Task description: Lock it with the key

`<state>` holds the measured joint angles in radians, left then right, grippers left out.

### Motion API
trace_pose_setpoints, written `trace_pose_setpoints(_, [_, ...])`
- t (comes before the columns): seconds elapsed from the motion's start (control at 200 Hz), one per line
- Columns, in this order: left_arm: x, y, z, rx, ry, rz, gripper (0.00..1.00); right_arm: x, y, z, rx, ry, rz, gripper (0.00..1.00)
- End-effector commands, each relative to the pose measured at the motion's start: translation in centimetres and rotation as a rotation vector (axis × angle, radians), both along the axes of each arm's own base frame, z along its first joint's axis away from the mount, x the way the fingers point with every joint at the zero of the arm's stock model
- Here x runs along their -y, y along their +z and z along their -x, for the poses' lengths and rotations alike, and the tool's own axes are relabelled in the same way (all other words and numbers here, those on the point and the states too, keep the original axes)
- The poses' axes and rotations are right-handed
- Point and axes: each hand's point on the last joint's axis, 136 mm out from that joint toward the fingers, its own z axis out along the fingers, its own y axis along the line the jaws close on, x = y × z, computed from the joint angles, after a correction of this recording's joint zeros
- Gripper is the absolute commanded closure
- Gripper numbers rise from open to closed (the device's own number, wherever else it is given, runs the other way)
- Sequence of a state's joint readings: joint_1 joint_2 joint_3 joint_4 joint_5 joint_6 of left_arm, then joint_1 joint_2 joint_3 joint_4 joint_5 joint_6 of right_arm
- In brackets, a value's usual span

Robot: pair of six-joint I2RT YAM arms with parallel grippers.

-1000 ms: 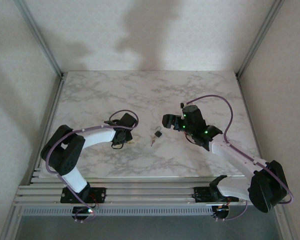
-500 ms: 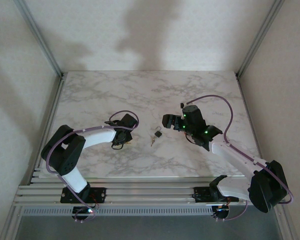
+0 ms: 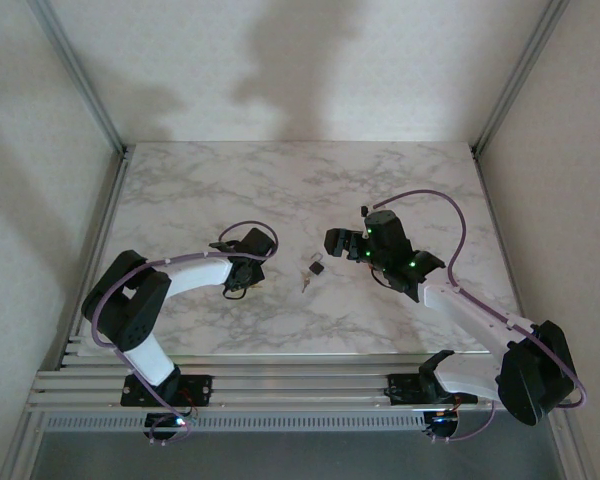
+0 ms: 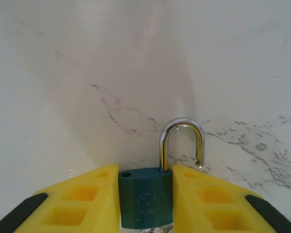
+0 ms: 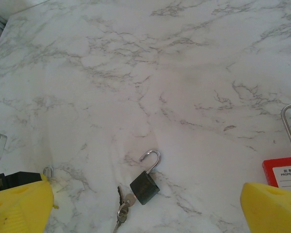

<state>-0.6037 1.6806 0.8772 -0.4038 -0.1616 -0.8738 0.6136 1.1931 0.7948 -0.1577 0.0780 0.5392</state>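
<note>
Marble tabletop [image 3: 280,180]: left gripper [image 4: 144,171] has clenched on the green padlock [image 4: 144,201], its open shackle [image 4: 181,123] just ahead, likely steadying it for keying; right gripper [image 3: 338,243] gapes wide.

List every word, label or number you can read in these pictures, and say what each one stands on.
"PROPERTY O", cut off by the frame edge: white label on the red padlock.
A line of characters above it: too small to read.
Round emblem on the green padlock: too faint to read.
Black padlock: no readable text.
</note>
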Motion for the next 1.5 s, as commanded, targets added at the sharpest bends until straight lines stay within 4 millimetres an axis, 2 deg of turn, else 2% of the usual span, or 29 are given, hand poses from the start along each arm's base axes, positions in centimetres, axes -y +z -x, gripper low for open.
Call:
trace_pose_setpoints(0.0, [3.0, -3.6, 2.1, -0.101, -0.079, 0.114, 0.73, 0.0, 0.1, 0.3, -0.004, -0.005, 0.001, 0.01])
trace_pose_setpoints(0.18, [2.6, -3.4, 2.1, -0.097, -0.085, 0.098, 0.80, 0.1, -0.1, 0.3, -0.010, -0.009, 0.005, 0.01])
trace_pose_setpoints(0.25, [2.8, -3.0, 1.9, -0.086, -0.095, 0.102, 0.88, 0.1, -0.1, 0.3, -0.009, -0.008, 0.005, 0.01])
trace_pose_setpoints(0.325, [3.0, -2.4, 1.6, -0.072, -0.111, 0.106, 0.91, 0.0, -0.2, 0.3, -0.013, -0.007, 0.003, 0.01])
trace_pose_setpoints(0.42, [3.4, -1.6, 1.2, -0.051, -0.134, 0.112, 1.00, -0.4, -0.3, 0.4, -0.022, 0.009, -0.007, 0.01])
trace_pose_setpoints(0.626, [4.3, 0.2, 0.6, 0.000, -0.193, 0.146, 1.00, -1.3, -0.9, 0.6, -0.074, 0.048, -0.009, 0.01])
trace_pose_setpoints(0.816, [5.2, 2.2, 0.0, 0.061, -0.238, 0.191, 1.00, -3.4, -1.2, 1.2, -0.133, 0.138, -0.066, 0.01])
trace_pose_setpoints(1.091, [5.9, 3.2, 0.1, 0.089, -0.274, 0.236, 1.00, -5.5, -2.0, 1.7, -0.248, 0.233, -0.194, 0.01])
trace_pose_setpoints(1.226, [6.3, 3.8, 0.2, 0.112, -0.293, 0.265, 1.00, -5.9, -2.8, 1.6, -0.319, 0.240, -0.258, 0.03])
trace_pose_setpoints(1.497, [8.2, 5.2, 0.6, 0.152, -0.357, 0.375, 1.00, -6.9, -3.2, 1.6, -0.376, 0.271, -0.339, 0.07])
